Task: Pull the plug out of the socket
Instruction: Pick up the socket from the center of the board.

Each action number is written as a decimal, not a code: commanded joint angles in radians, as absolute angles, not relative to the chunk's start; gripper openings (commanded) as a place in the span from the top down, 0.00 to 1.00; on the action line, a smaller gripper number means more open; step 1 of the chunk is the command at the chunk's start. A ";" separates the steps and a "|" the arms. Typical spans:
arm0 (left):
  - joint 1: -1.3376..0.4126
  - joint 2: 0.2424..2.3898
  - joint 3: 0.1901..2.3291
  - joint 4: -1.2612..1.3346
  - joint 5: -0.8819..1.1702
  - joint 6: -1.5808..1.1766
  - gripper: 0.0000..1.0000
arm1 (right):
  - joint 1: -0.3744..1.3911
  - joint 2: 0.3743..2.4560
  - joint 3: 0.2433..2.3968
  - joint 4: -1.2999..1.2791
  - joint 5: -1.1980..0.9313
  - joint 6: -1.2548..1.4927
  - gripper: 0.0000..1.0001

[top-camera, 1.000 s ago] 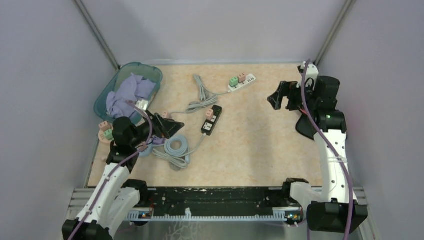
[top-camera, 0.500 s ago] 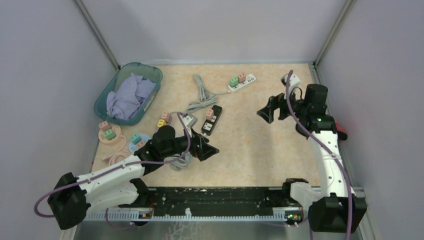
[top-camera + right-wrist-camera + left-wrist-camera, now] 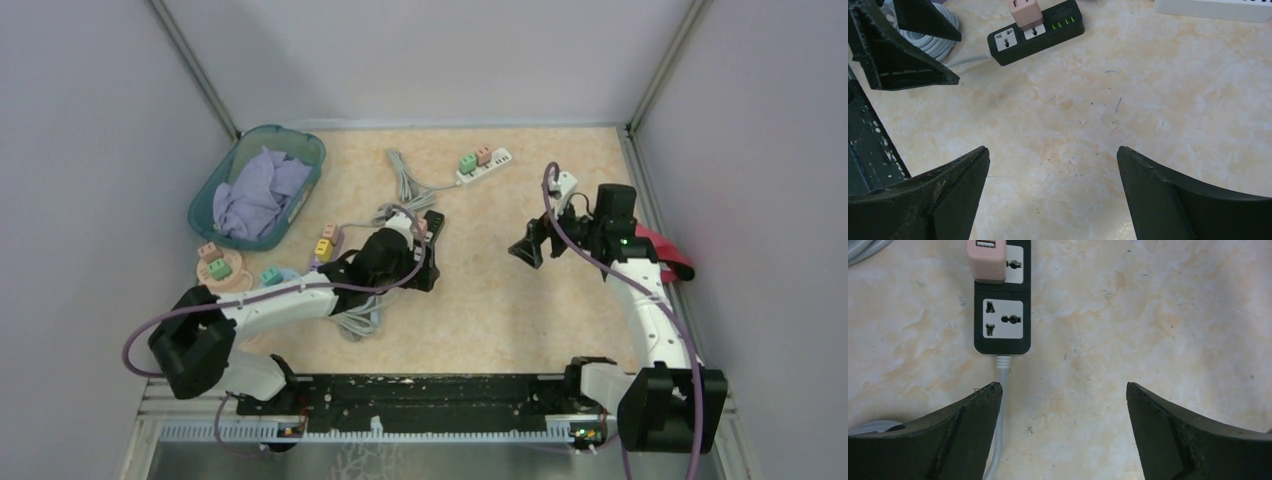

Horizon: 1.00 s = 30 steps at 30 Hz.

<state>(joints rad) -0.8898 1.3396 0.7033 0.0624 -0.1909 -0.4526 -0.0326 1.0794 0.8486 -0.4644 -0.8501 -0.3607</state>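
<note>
Black power strip point(image 3: 1002, 315) with pink plug point(image 3: 986, 260) seated, mid-tabletop point(image 3: 1148, 315).
Long axis points straight away from the left gripper point(image 3: 1060, 390), cord point(image 3: 1003, 375) end nearest it. Plug stands upright. Left gripper and right gripper point(image 3: 1053, 152) have their jaws wide apart and are empty.

Flat laminate tabletop point(image 3: 1158, 315) was beige, marbled with cream and pale orange patches and fine dark specks. Rectangular plastic power strip point(image 3: 1002, 290) was black with white socket faces; a row of small green ports point(image 3: 1062, 22) showed on it. Boxy plastic plug point(image 3: 986, 260) was salmon pink. Round strip cord point(image 3: 1003, 385) was pale grey-white. Plastic basket point(image 3: 205, 190) was teal, and the crumpled cloth point(image 3: 255, 190) in it was lavender. Left gripper point(image 3: 1063, 390) and right gripper point(image 3: 1053, 152) had matte black fingers.
</note>
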 commanded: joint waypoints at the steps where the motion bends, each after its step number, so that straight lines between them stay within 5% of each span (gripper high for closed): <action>1: -0.896 1.458 0.847 -0.108 -0.311 -0.448 0.02 | -0.021 1.040 0.842 -0.447 -0.851 -0.445 0.01; 20: -0.728 1.648 0.936 -0.012 -0.038 -0.199 0.17 | -0.021 1.011 0.854 -0.490 -0.762 -0.500 0.01; 30: -0.724 1.741 0.968 -0.001 -0.101 -0.203 0.17 | -0.021 1.032 0.852 -0.497 -0.732 -0.520 0.01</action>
<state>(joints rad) -0.7277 1.6951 0.9466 -0.0238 -0.0780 -0.2146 -0.0326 1.0351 0.8322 -0.5110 -0.7433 -0.4934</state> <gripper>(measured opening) 0.834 0.990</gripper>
